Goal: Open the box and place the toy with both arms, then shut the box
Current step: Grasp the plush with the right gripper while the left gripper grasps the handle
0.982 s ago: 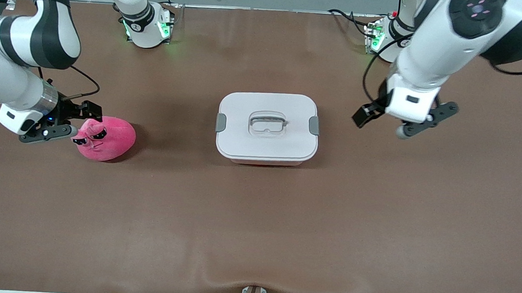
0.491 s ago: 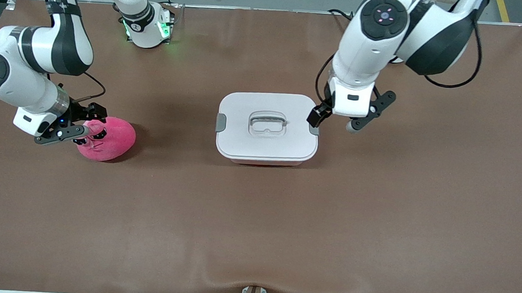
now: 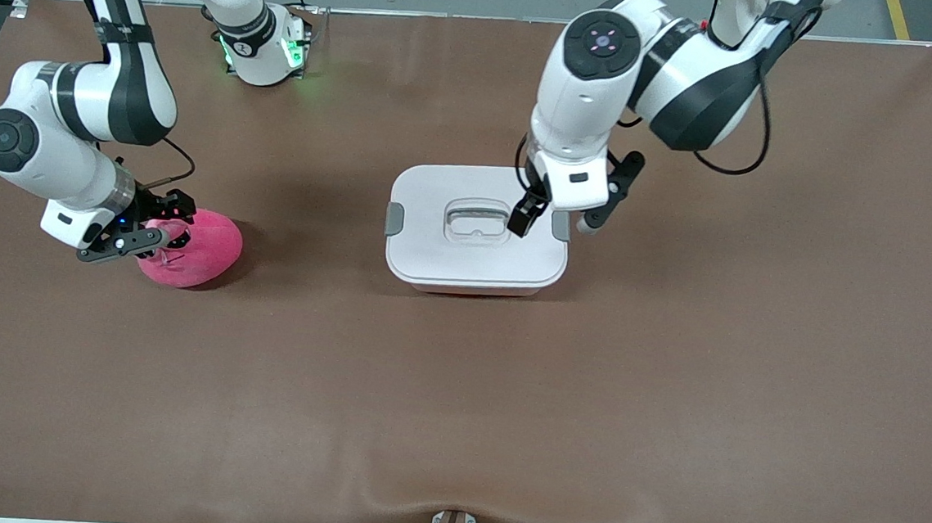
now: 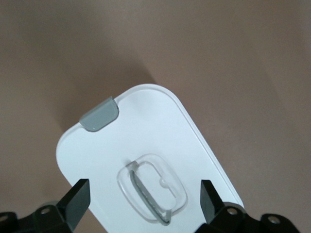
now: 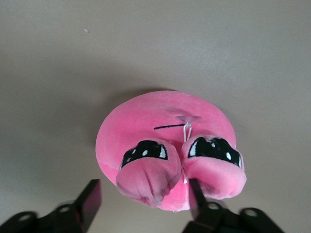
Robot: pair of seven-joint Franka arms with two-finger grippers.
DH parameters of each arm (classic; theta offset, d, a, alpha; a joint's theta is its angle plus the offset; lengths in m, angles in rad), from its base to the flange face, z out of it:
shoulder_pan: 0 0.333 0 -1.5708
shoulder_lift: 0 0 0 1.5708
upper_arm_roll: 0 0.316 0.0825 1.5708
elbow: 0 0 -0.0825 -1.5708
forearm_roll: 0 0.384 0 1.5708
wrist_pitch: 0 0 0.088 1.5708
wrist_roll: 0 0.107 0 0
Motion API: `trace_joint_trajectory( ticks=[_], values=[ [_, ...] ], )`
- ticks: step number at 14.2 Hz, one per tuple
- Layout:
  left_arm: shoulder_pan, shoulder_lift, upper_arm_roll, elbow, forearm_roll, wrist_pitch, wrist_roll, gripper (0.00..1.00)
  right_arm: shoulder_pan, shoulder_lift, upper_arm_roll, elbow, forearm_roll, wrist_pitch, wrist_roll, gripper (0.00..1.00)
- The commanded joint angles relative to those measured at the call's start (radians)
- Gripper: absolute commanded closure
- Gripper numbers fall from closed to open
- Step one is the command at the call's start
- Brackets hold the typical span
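While lid hides box (image 3: 478, 228) contents, left hand (image 3: 555, 218) open above; right hand (image 3: 158, 228) open, seemingly straddling toy (image 3: 200, 249).

L gripper (image 3: 555, 217) & R gripper (image 3: 143, 227), fingers apart, both arms reaching down, wrists bent.

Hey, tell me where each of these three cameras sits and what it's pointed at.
Front view: high across the table, facing both arms' bases; shows the box, the toy, the left gripper and the right gripper.
Left wrist view: looks down past open jaws at the box lid's handle.
Right wrist view: looks down past open jaws at the toy's eyes.
Shared: front and left wrist views show the box.
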Motion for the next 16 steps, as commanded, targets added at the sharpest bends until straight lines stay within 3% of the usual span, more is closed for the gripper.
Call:
trace_joint_trajectory(
  ticks=[1, 2, 4, 5, 6, 16],
  values=[
    [-0.078, 0.107, 0.008, 0.096, 0.093, -0.002, -0.155, 0.00, -0.014, 0.003, 0.007, -0.007, -0.015, 0.015, -0.011, 0.40],
    [-0.089, 0.121, 0.008, 0.101, 0.112, 0.018, -0.195, 0.00, -0.017, 0.007, 0.007, -0.005, -0.015, 0.021, -0.013, 0.45],
    [-0.106, 0.134, 0.009, 0.101, 0.120, 0.034, -0.251, 0.00, -0.014, 0.004, 0.007, 0.001, -0.015, 0.018, -0.011, 0.66],
    [-0.115, 0.140, 0.009, 0.101, 0.120, 0.032, -0.269, 0.00, -0.014, 0.004, 0.007, 0.005, -0.013, 0.016, -0.011, 0.79],
    [-0.126, 0.141, 0.012, 0.101, 0.123, 0.032, -0.298, 0.00, -0.014, 0.002, 0.007, 0.011, -0.013, 0.013, -0.011, 0.99],
    [-0.164, 0.217, 0.011, 0.095, 0.176, 0.040, -0.588, 0.00, -0.010, -0.009, 0.004, 0.258, -0.010, -0.267, -0.100, 1.00]
  ],
)
